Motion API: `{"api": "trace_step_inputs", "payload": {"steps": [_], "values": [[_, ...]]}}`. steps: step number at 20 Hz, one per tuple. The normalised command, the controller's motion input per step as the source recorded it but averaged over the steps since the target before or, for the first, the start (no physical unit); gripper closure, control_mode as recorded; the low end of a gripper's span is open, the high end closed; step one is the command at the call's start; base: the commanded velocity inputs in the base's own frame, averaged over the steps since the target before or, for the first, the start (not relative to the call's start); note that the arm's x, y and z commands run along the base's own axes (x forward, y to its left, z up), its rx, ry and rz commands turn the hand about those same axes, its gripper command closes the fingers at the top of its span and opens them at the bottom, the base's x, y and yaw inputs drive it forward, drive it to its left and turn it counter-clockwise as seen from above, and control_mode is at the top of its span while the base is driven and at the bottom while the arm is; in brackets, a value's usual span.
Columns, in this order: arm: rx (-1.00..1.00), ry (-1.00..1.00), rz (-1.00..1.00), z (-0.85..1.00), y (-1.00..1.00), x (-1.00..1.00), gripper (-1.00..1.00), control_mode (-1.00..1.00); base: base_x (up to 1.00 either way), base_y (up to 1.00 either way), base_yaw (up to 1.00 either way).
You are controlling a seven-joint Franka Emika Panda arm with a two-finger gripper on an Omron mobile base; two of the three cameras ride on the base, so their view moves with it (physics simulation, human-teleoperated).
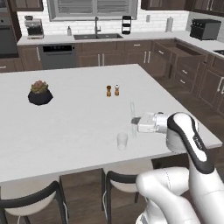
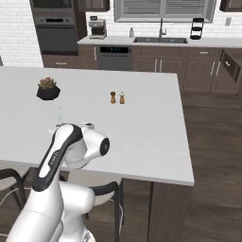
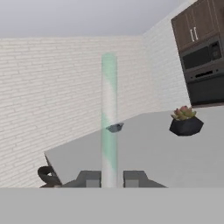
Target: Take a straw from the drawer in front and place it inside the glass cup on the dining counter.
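My gripper (image 1: pixel 134 120) is shut on the straw (image 1: pixel 132 114), a thin pale stick held upright over the dining counter (image 1: pixel 78 127) near its right front corner. In the hand view the straw (image 3: pixel 109 118) rises straight up between the two fingertips (image 3: pixel 89 178). The glass cup (image 1: pixel 122 141) stands on the white top a little left of the straw and nearer the front edge, apart from it. The straw's top (image 2: pixel 60 113) pokes up behind my arm in the right base view. The dark brown drawer (image 1: pixel 189 50) stands pulled open in the wall cabinets at the far right.
Brown salt and pepper shakers (image 1: pixel 112 90) stand mid-counter, beyond the cup. A potted succulent in a black bowl (image 1: pixel 40 93) sits far left. Two stools (image 1: pixel 118 181) are tucked under the counter's front edge, below my arm.
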Motion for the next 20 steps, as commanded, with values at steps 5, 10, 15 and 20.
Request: {"api": "trace_step_inputs", "payload": {"steps": [5, 10, 15, 20], "values": [[0.00, 0.00, 0.00, -0.15, 0.00, 0.32, 1.00, -1.00, 0.00, 0.00, 0.00], [0.00, 0.00, 0.00, -0.19, 0.00, 0.26, 1.00, -1.00, 0.00, 0.00, 0.00], [0.00, -0.01, 0.00, -0.19, 0.00, 0.22, 1.00, -1.00, 0.00, 0.00, 0.00], [0.00, -0.02, 0.00, -0.21, 0.00, 0.14, 1.00, -1.00, 0.00, 0.00, 0.00]]}}
